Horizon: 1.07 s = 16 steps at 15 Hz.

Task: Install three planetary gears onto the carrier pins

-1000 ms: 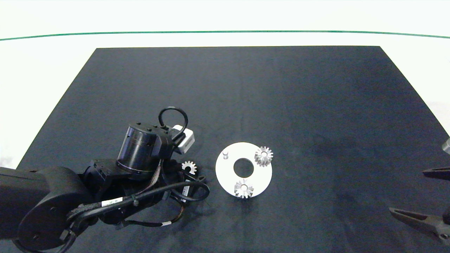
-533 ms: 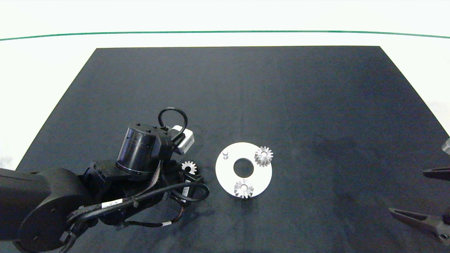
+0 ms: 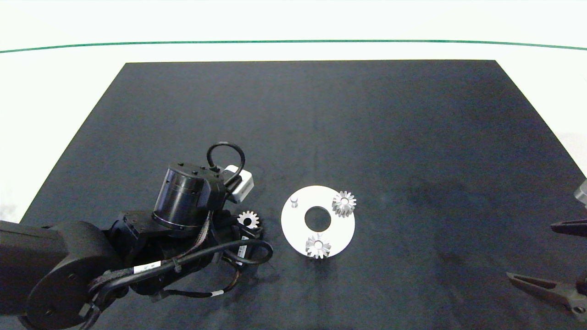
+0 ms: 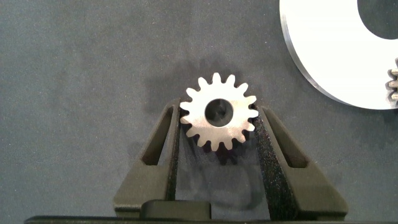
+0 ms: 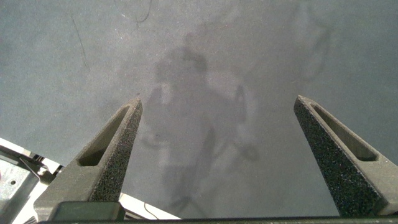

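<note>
From above, my left pincer [image 3: 247,224] is gripping the third planetary gear [image 3: 248,220] beside the white disc [image 3: 298,227], where two gears [image 3: 344,203] are sitting on carrier pins (one pin [image 3: 294,200] bare). At my left wrist, pads [image 4: 176,134] are clamping gear teeth [image 4: 218,112]. My right pincer [image 5: 217,155] is hanging spread apart over the dark surface [image 5: 205,56].

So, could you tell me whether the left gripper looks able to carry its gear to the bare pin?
Probably yes. The left gripper is shut on the gear, and only open black mat lies between it and the bare pin. The two seated gears sit on the disc's other pins, out of the way.
</note>
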### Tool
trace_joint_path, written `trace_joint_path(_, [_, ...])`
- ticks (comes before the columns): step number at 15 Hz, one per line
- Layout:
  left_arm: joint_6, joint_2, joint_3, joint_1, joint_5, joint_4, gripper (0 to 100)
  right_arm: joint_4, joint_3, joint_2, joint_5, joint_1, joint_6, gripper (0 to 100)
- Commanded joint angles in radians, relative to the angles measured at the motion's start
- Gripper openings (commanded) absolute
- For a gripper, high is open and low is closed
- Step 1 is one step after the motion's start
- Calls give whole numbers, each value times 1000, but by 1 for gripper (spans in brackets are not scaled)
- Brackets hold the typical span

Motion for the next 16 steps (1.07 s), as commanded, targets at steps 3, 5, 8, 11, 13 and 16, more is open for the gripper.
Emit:
trace_joint_path(3, [1, 1, 0, 1, 2, -2, 28, 3, 6, 6, 1, 2, -7, 100])
trace_joint_path(5, [1, -1, 0, 1, 2, -2, 25, 3, 7, 6, 1, 3, -8, 100])
trace_joint_path(8, [1, -1, 0, 1, 2, -2, 19, 3, 9, 6, 3, 5, -8, 100])
trace_joint_path(11, [1, -1, 1, 0, 2, 0, 13, 2, 13, 8, 3, 6, -10, 100])
trace_joint_path(13, [1, -4, 1, 0, 2, 0, 8, 2, 13, 8, 3, 6, -11, 100])
trace_joint_path(16, [1, -7, 1, 0, 2, 0, 2, 2, 13, 8, 3, 6, -10, 100])
